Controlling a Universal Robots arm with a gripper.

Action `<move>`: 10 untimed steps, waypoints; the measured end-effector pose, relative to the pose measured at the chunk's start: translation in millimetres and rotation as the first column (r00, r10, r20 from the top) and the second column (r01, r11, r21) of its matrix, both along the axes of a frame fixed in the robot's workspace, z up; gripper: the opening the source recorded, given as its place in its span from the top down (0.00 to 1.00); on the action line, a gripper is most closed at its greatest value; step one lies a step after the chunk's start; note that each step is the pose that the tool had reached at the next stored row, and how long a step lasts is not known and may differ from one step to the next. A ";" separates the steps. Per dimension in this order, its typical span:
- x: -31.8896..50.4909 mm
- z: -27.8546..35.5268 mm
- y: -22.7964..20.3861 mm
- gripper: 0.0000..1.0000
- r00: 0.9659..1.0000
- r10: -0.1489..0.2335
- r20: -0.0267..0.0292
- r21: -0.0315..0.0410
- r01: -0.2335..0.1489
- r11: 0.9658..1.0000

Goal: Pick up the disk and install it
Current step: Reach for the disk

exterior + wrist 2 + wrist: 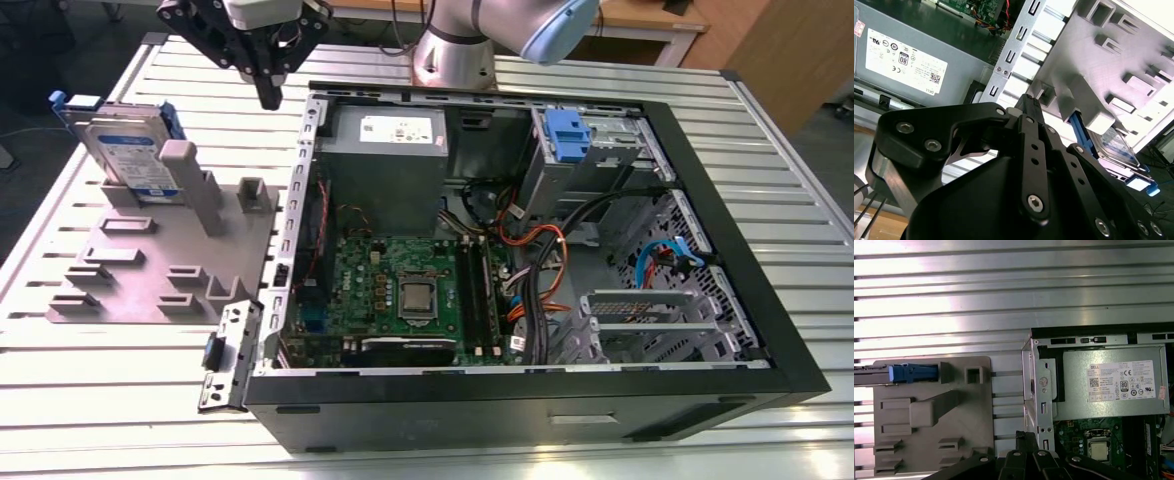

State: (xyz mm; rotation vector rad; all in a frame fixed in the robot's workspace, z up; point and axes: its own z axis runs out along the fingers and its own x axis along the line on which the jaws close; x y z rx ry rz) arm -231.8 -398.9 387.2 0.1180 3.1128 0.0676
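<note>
Disk [123, 150] stands on edge in a slot at the far corner of the grey fixture [147, 275], on the exterior view's left and outside the computer case [727, 215]; its blue carrier frames the silver body and the white-and-blue label faces the camera. In the first wrist view the disk [904, 373] shows edge-on as a blue strip, and in the second wrist view it [1116, 145] rises behind the fixture's blocks. 1 tall grey post [180, 170] stands just beside it, partly covering its lower corner, with a shorter block [251, 193] near. The fixture lies on a slatted metal table [80, 390], a little apart from the open case's side wall. Inside the case sit the grey power supply [387, 140], a green motherboard [400, 290], orange and black cables [534, 250] and a silver cage with a blue latch tab [567, 135]. The gripper [271, 98] hangs above the strip between fixture and case, well apart from the disk, pointing down from the arm [461, 45] that rises behind the case. Its fingers are pressed together on nothing, as both wrist views show [1029, 100] [1026, 436].
</note>
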 end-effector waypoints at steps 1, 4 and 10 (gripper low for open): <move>0.0 0.0 0.0 0.89 1.000 0.000 0.000 0.000 0.000 1.000; -0.1 0.0 0.0 0.89 1.000 0.000 0.000 0.000 0.000 1.000; -0.5 -0.1 0.0 0.89 1.000 0.000 0.000 0.000 0.000 1.000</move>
